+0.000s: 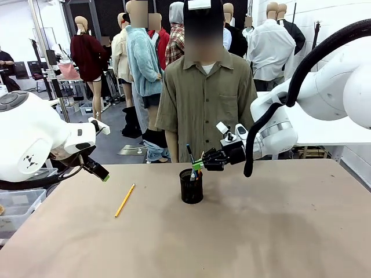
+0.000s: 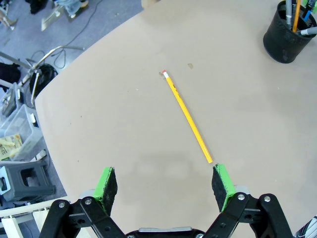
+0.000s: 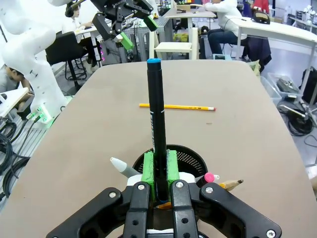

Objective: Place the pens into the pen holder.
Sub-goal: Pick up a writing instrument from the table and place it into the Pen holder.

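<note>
the right gripper [image 3: 158,163] is clamped on the dark blue-tipped pen [image 3: 157,109], held upright over the black mesh pen holder [image 1: 191,190], while the left gripper [image 2: 164,179] hangs wide open and empty near the yellow pencil [image 2: 186,114] lying on the table [image 1: 278,231].

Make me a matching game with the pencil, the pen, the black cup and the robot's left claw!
Things:
1. yellow pencil
2. blue-tipped pen
3. pen holder
4. left gripper

States:
A. open, with nothing between its fingers
B. lying flat on the table
C. black mesh, standing in the middle of the table
D. held upright, clamped in the right gripper

Pairs: 1-B, 2-D, 3-C, 4-A
</note>
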Controlling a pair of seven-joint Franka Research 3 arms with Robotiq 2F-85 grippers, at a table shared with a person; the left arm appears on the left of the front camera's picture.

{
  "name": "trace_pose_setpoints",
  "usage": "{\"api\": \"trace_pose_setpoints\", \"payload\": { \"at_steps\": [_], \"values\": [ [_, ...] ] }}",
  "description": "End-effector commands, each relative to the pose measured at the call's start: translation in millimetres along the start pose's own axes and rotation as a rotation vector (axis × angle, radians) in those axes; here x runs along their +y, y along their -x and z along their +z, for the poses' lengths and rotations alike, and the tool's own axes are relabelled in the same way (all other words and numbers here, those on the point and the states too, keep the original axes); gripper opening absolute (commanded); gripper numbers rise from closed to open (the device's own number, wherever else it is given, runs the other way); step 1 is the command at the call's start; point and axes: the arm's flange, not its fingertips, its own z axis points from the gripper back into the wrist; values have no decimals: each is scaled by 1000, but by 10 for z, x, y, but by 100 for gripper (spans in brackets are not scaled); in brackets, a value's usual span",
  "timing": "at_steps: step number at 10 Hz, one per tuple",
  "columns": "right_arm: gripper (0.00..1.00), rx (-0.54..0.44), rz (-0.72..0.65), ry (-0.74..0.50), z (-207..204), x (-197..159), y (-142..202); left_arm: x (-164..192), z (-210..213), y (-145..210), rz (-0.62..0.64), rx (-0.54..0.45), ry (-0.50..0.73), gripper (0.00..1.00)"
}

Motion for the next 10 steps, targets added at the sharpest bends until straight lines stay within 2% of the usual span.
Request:
{"api": "trace_pose_setpoints", "payload": {
  "at_steps": [1, 2, 3, 7, 8, 10],
  "values": [
    [0, 30, -6, -16, -55, -72, -17, -2, -20, 24, 1, -8, -5, 100],
    [0, 34, -8, -28, -81, -78, -16, -2, -20, 24, 1, -8, -5, 100],
    [8, 42, -13, -29, -91, -80, -19, -2, -20, 24, 1, -8, -5, 100],
    [86, 42, -1, -32, -72, -32, -42, -2, -20, 24, 1, -8, -5, 100],
    [100, 39, 3, -31, -64, -18, -41, -2, -20, 24, 1, -8, -5, 100],
    [100, 17, 53, -30, 28, 117, -114, -2, -20, 24, 1, -8, -5, 100]
  ]
}}
